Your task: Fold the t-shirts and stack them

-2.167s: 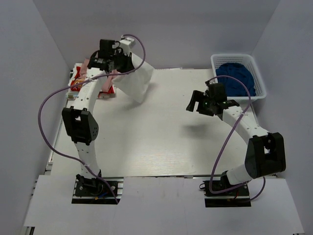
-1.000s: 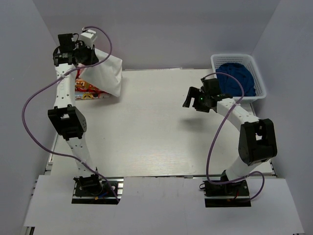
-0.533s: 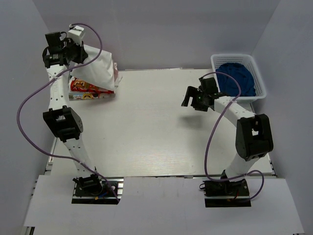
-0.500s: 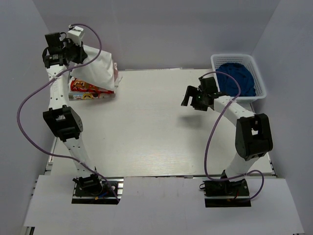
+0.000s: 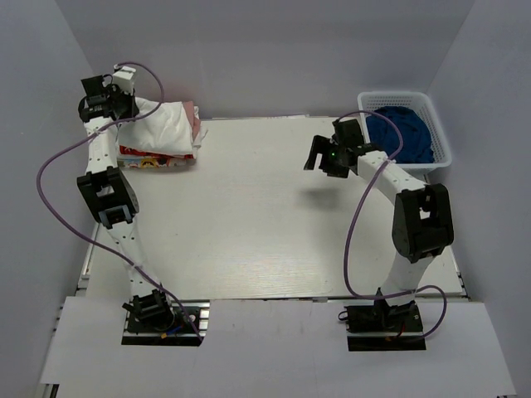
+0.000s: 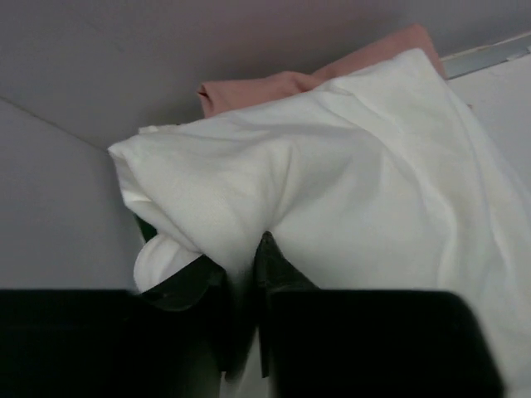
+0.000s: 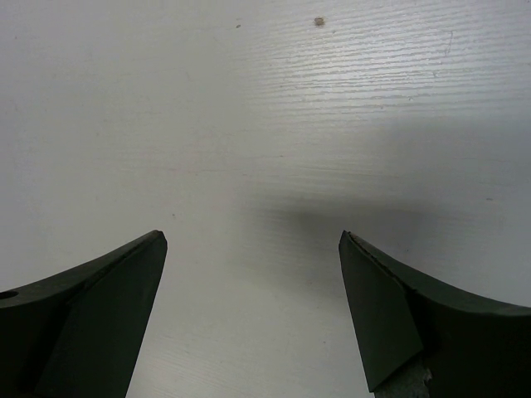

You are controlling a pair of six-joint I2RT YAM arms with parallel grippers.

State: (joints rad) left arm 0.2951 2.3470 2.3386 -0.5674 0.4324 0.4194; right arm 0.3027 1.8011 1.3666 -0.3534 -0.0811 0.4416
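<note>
Checker: Overhead camera, entries please.

Operator: Item one, table (image 5: 265,240), white. Item two, stack of shirts at its far left corner. I log the white shirt (image 5: 166,128) uppermost and bunched, the pink shirt (image 5: 196,123) showing at the stack's right edge, and the red-and-yellow printed shirt (image 5: 143,157) underneath, showing along the near edge. Item three, left gripper (image 5: 124,112), reaching to the white shirt's far left end by the wall. Item four, right gripper (image 5: 318,163), above bare table, well apart from the stack. Item five, white basket (image 5: 397,94) at the far right, holding blue cloth (image 5: 402,133).

Checker: Left wrist camera?

Operator: Left gripper (image 6: 245,249) pressed together on a fold of the white shirt (image 6: 357,182); cloth bulges over both dark fingers (image 6: 282,274). Pink shirt (image 6: 282,83) peeks out beyond the white one, against the grey wall.

Checker: Right wrist camera?

Operator: Right gripper (image 7: 253,240) spread wide, nothing between its fingers (image 7: 99,307). Below it I see only white table (image 7: 249,99) and a soft shadow.
</note>
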